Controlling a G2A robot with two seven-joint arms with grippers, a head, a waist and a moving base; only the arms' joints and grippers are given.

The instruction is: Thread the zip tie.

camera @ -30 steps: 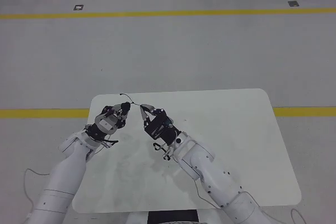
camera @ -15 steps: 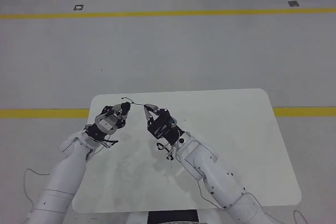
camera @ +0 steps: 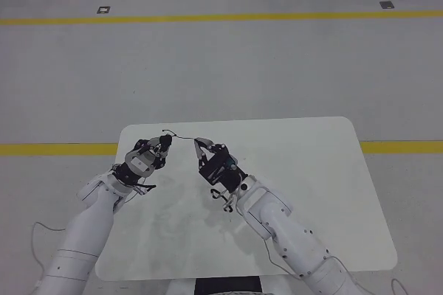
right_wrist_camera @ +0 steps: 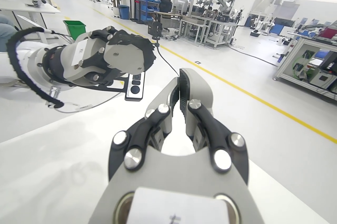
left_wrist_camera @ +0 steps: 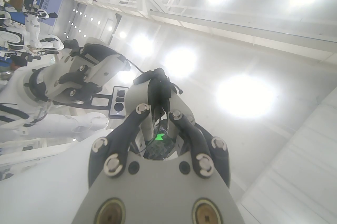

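A thin black zip tie (camera: 179, 136) spans the small gap between my two grippers above the far left part of the white table (camera: 317, 184). My left gripper (camera: 165, 140) is shut on one end of it. In the left wrist view its dark fingers (left_wrist_camera: 158, 88) pinch the strap, and a short end (left_wrist_camera: 176, 88) sticks out beside them. My right gripper (right_wrist_camera: 179, 78) is shut on the other end, and the strap (right_wrist_camera: 165, 59) runs from its tips across to the left gripper (right_wrist_camera: 143, 51). Both grippers are held off the table surface.
The table's far edge (camera: 236, 121) lies just beyond the grippers. A grey floor with yellow lines (camera: 399, 147) surrounds the table. Workbenches and shelving (right_wrist_camera: 200, 27) stand in the room behind.
My right gripper has drawn a little to the right, away from the left gripper, with the zip tie's end in it. The strap between them now spans a wider gap. The left gripper stayed in place.
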